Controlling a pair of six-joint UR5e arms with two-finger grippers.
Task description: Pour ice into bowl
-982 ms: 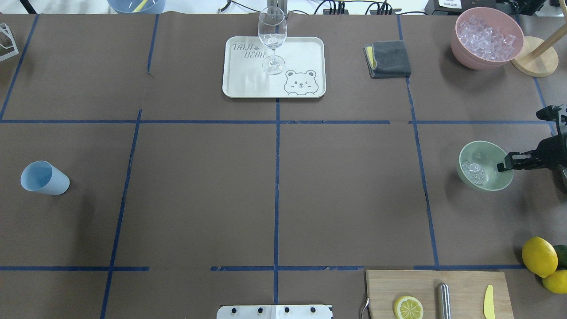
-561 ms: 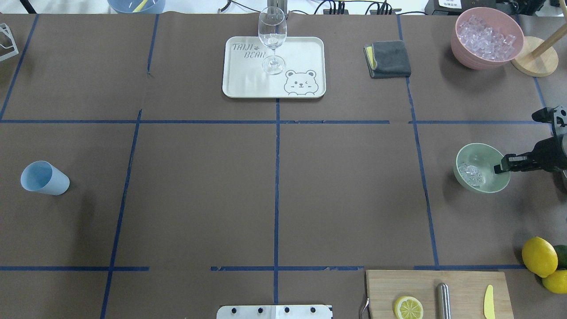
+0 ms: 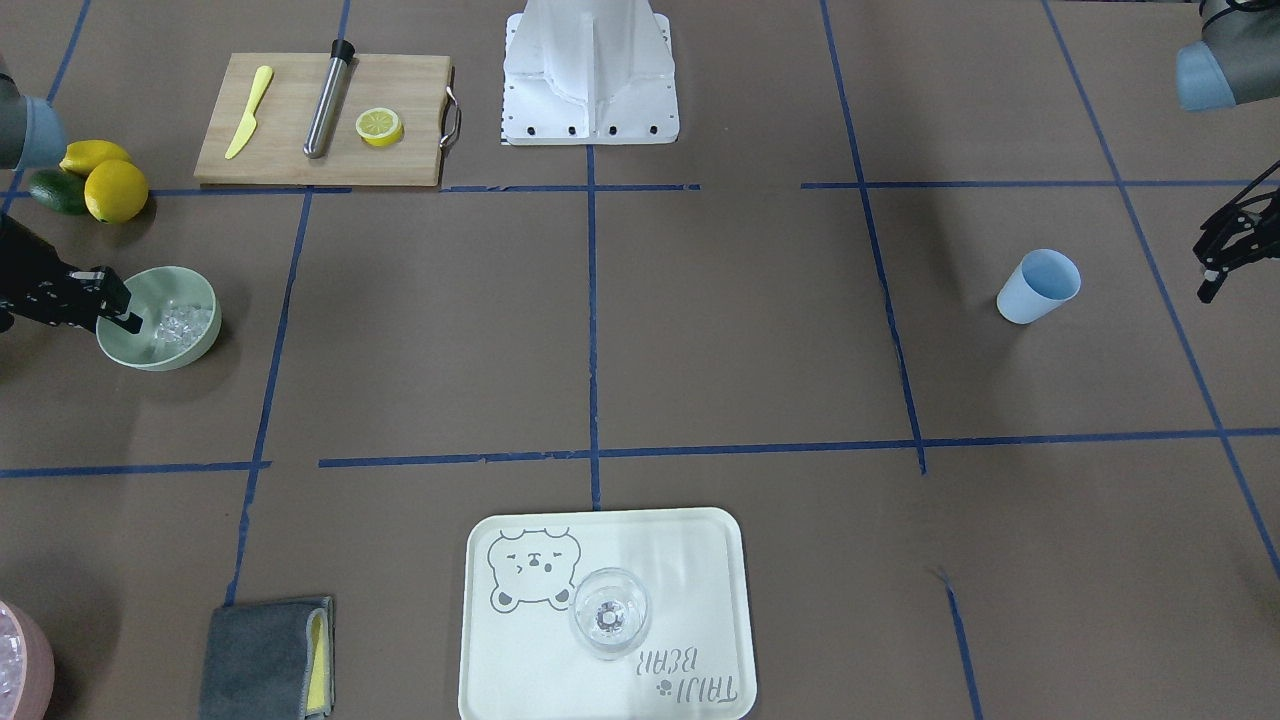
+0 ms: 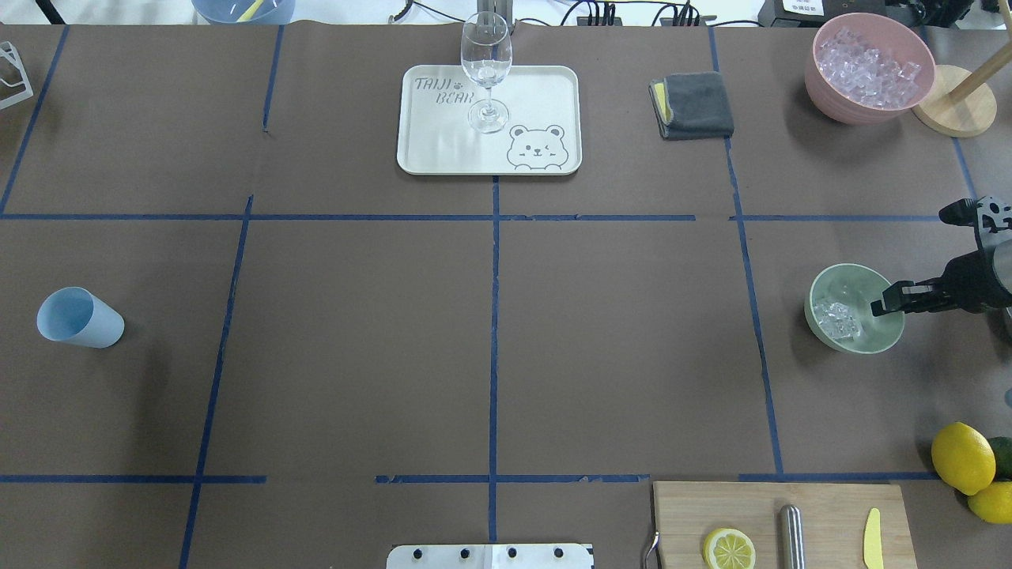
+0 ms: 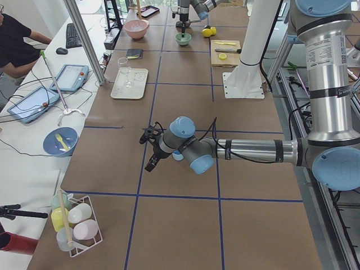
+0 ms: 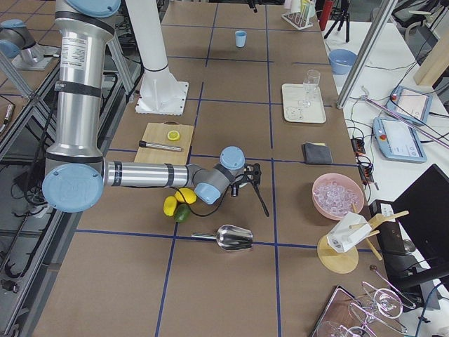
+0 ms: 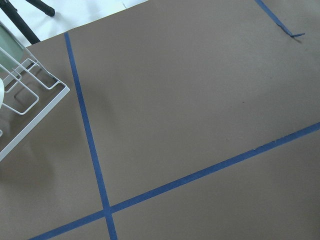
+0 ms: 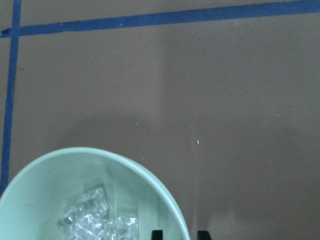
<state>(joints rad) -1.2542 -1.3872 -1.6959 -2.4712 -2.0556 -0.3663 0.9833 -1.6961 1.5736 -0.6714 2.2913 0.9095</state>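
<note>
The mint-green bowl (image 4: 858, 286) is at the table's right side, with a small heap of clear ice (image 4: 836, 318) inside against its left wall. My right gripper (image 4: 884, 304) is letting go of the bowl's right rim. In the right wrist view its fingertips (image 8: 156, 234) straddle the bowl's (image 8: 50, 190) rim, with the ice (image 8: 95, 220) below. The front view shows the same gripper at the bowl (image 3: 180, 285). My left gripper (image 3: 1212, 275) is open and empty, above the table's left part, beyond the blue cup (image 4: 79, 318).
A pink bowl (image 4: 870, 67) full of ice stands at the far right. A tray (image 4: 538, 87) with a wine glass, a grey cloth (image 4: 692, 104), a cutting board (image 4: 830, 506) and lemons (image 4: 963, 457) are around. A metal scoop (image 6: 231, 237) lies at the right end.
My right gripper has moved the bowl a little leftwards and toward the robot, and is now letting go of its rim. The ice stays inside. The blue cup has not moved.
</note>
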